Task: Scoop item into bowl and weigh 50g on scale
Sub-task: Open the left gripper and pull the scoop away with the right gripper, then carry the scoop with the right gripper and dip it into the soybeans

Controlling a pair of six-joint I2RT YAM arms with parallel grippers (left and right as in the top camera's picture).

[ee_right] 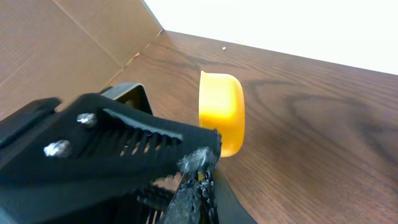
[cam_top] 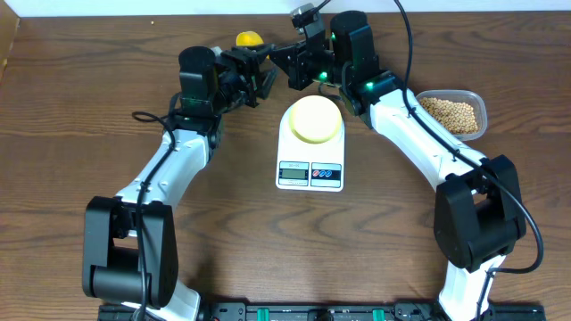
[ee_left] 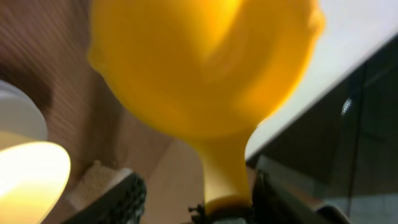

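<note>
beans (cam_top: 449, 113) are heaped in the tub (cam_top: 483, 101) at the table's (cam_top: 89, 134) right edge, well apart from the scale (cam_top: 310, 171). the empty bowl (cam_top: 315, 119) is seated on the scale's platform. behind the scale, the scoop (ee_left: 199, 68) is held aloft. its handle is flanked by the spread jaws of the left claw (cam_top: 259, 73). the right claw (ee_right: 200, 163) is pressed together on the handle, beside the cup.
</note>
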